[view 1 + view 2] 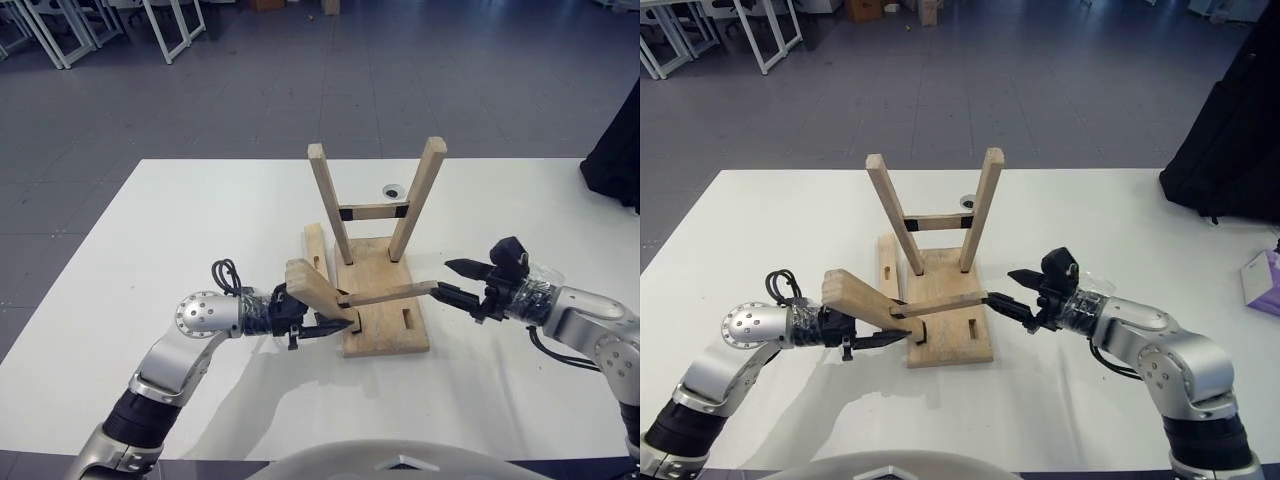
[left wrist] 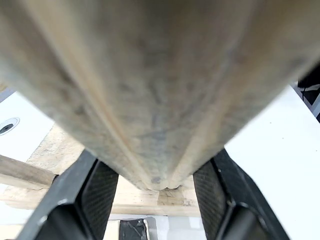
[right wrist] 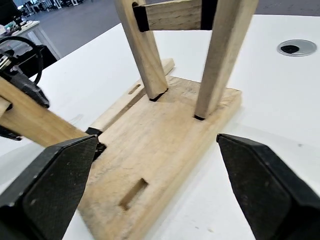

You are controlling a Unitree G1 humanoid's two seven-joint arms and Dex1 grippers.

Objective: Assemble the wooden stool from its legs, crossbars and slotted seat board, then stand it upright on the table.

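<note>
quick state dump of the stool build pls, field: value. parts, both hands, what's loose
board: wooden slotted seat board lying flat on white table
fitted: two upright wooden legs in the far slots, joined by a black-ended crossbar
left hand: shut on a tilted third wooden leg, with a second crossbar sticking out toward the right
right hand: open, at that crossbar's free end
loose: wooden piece flat by the board's left edge

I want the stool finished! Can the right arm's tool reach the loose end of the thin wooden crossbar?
Probably yes. The open right tool sits at the free end of the thin light wooden crossbar, nothing between them, while the left tool holds the attached wooden leg.
</note>
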